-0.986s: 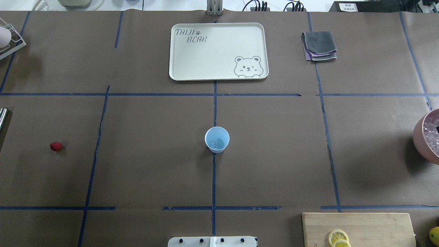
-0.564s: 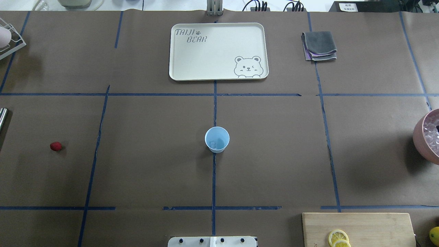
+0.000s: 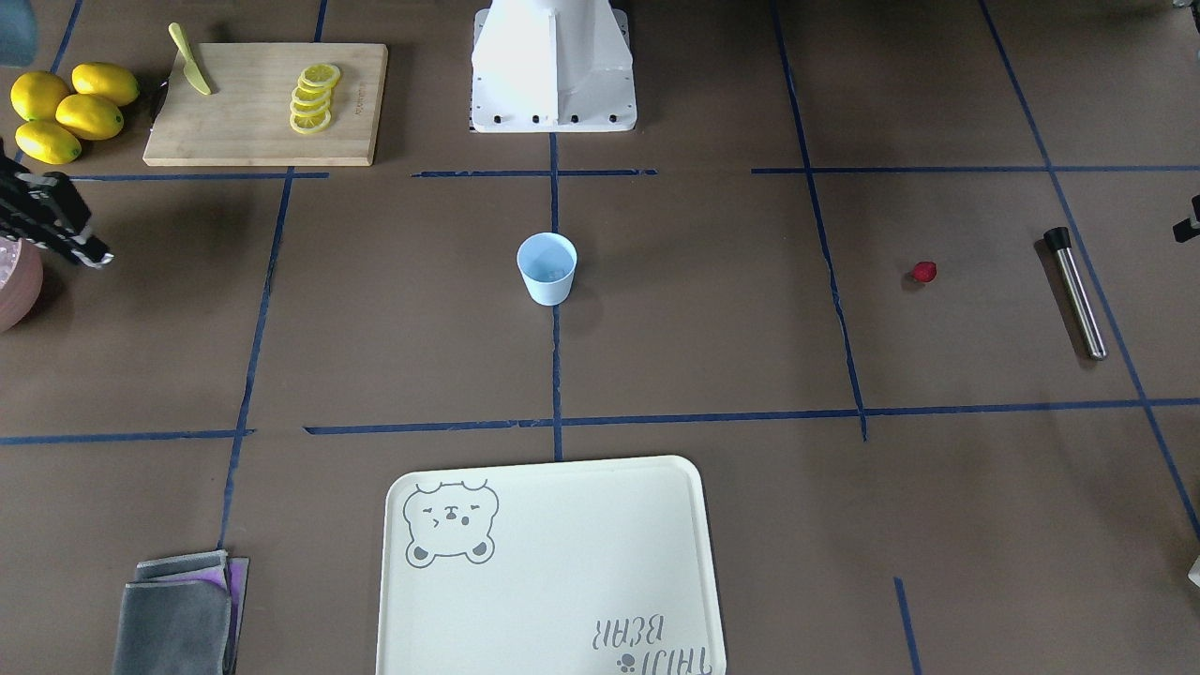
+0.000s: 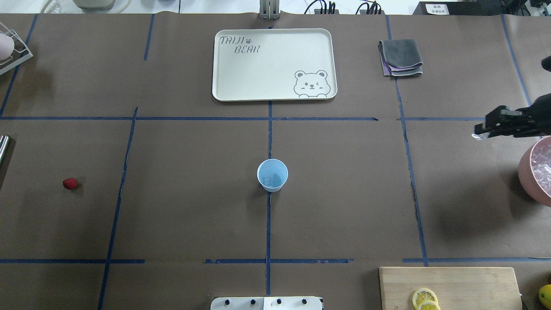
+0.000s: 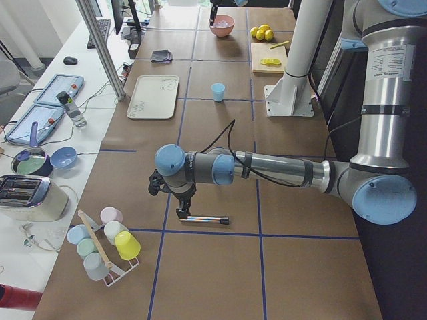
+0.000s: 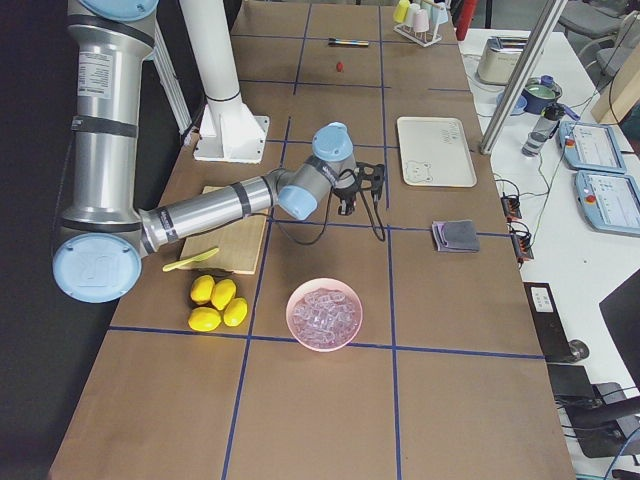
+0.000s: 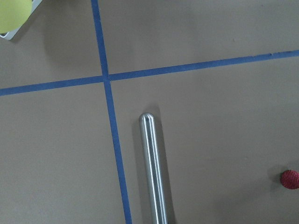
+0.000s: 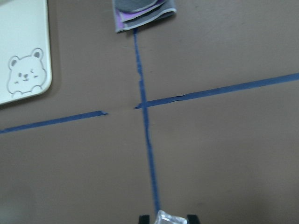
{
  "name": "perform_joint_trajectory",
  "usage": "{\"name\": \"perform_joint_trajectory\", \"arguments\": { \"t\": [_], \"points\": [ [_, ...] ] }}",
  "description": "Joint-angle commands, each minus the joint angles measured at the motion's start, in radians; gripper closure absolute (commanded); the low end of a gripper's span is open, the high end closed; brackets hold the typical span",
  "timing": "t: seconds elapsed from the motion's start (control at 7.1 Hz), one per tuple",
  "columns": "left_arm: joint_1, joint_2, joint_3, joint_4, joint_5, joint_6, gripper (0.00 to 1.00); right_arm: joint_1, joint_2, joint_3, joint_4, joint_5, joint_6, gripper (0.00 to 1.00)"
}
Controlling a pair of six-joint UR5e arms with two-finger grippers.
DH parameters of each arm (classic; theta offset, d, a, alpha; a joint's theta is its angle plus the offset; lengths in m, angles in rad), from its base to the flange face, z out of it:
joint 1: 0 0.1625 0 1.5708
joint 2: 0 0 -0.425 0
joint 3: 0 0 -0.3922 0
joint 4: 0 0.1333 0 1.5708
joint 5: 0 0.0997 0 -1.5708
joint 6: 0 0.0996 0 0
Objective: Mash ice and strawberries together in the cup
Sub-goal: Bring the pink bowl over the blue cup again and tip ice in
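Now the right gripper (image 4: 483, 129) has swung into the overhead view beside the pink ice bowl (image 4: 526, 170), clamped on a small translucent ice chunk (image 8: 170, 218), probably bound for the light-blue plastic cup (image 4: 272, 175) at table centre. The tiny red strawberry (image 4: 70, 184) lies well apart; the left gripper is open and empty.

My left arm (image 5: 273, 170) and right arm (image 6: 200, 215) were silver tubes jointed with pale-blue caps (image 5: 383, 200), each upper link bearing a white printed label (image 5: 389, 63). A black cable (image 5: 229, 135) looped off my left forearm. My right gripper (image 4: 478, 131) was black; my white pedestal (image 3: 553, 66) showed dark screws (image 3: 536, 119).
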Motion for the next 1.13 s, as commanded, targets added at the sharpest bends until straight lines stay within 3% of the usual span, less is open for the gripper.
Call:
{"name": "perform_joint_trajectory", "arguments": {
  "t": [0.0,0.28,0.56,0.7,0.99],
  "points": [
    [0.0,0.0,0.002,0.001,0.0,0.0,0.0,-0.18,0.209,0.008,-0.005,-0.086,0.344,1.0],
    [0.0,-0.001,0.005,0.001,0.0,0.0,0.0,-0.412,0.361,-0.029,-0.009,-0.3,0.538,1.0],
    [0.0,-0.002,0.005,0.001,0.0,0.0,0.0,-0.559,0.553,-0.124,-0.14,-0.494,0.586,0.99],
    [0.0,-0.002,0.005,0.001,0.0,0.0,0.0,-0.587,0.608,-0.185,-0.151,-0.542,0.594,0.99],
    [0.0,-0.002,0.004,0.001,0.0,0.0,0.0,-0.619,0.614,-0.206,-0.153,-0.573,0.597,0.94]
  ]
}}
